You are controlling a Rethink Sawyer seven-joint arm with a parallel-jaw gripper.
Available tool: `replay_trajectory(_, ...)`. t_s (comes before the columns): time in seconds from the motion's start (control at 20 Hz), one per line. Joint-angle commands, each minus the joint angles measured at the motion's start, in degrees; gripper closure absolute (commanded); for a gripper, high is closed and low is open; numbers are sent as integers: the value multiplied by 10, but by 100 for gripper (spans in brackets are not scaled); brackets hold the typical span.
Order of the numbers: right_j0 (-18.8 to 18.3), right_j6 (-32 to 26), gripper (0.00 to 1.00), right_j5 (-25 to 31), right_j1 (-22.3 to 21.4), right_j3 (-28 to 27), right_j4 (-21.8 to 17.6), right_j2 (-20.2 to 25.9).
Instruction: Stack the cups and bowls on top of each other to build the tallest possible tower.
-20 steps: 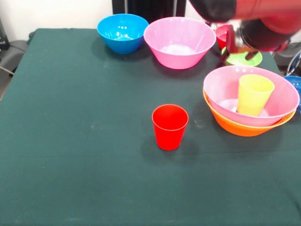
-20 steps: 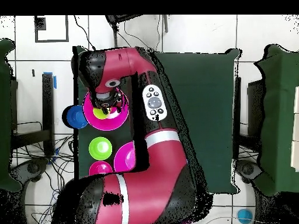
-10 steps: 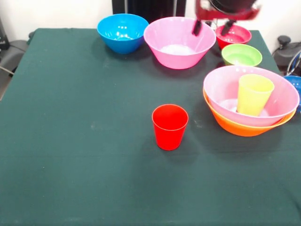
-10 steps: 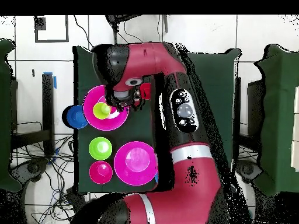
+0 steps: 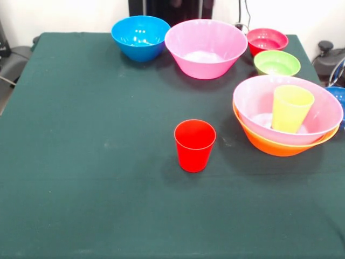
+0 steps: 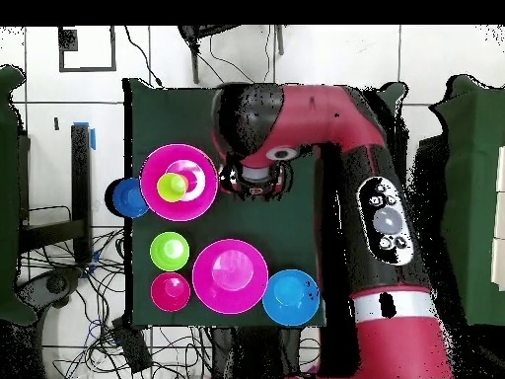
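Note:
The red cup (image 5: 194, 144) stands upright alone at mid-table. A yellow cup (image 5: 291, 108) stands inside a big pink bowl (image 5: 253, 97) nested in the orange bowl (image 5: 272, 145), forming the tower at the right. In the overhead view the same tower (image 6: 197, 178) lies beside my gripper (image 6: 258, 185), which hovers over the table's middle, open and holding nothing. The arm hides the red cup there. The front view shows no gripper.
Along the far edge stand a light blue bowl (image 5: 140, 36), a second big pink bowl (image 5: 206, 47), a small magenta-red bowl (image 5: 267, 40) and a green bowl (image 5: 277, 62). A dark blue bowl (image 5: 338, 97) peeks in at the right edge.
The arm has swung away from over the tower toward the table's middle and risen out of the front view. No cup or bowl has moved.

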Motion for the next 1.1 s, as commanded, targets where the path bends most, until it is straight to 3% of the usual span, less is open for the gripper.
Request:
replay_trajectory(0.05, -35, -237, 0, -43, -26, 111, -59, 55)
replay_trajectory(0.2, -52, -250, 0, -53, -21, 116, -73, 60)
replay_trajectory(0.65, -94, -254, 0, -78, -7, 140, -67, 87)
replay_trajectory(1.1, -129, -277, 0, -114, 27, 164, -118, 103)
